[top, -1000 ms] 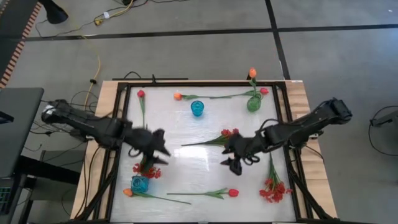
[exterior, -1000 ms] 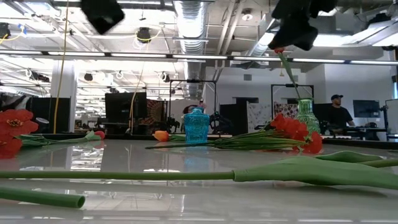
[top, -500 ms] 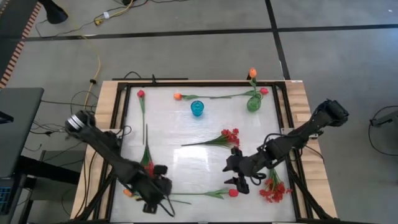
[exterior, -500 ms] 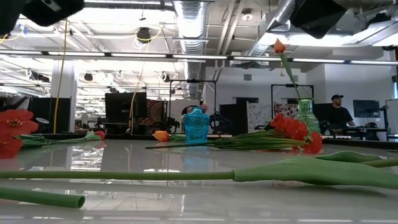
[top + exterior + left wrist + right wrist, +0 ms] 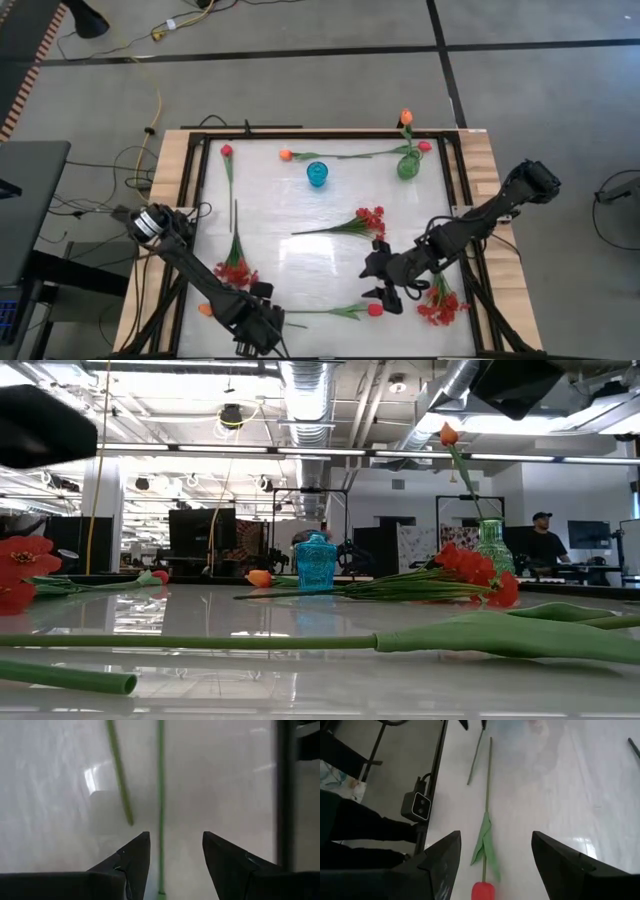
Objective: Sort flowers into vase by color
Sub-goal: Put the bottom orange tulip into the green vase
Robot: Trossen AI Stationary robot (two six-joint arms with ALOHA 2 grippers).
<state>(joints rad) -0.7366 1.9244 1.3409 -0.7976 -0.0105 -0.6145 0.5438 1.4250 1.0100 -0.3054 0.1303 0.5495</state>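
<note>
A red tulip bud on a thin green stem (image 5: 484, 889) lies flat between the open right gripper (image 5: 492, 857); the open left gripper (image 5: 172, 855) has slid farther toward the table's near edge.

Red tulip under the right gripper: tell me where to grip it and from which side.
Grip the red tulip on its bare stem beyond the leaf, from straight above, jaws across the stem. It lies flat, and the right gripper is already open over it.

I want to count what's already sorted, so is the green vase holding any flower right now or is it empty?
Holding one: the green vase stands upright with an orange tulip rising from its mouth on a stem.
</note>
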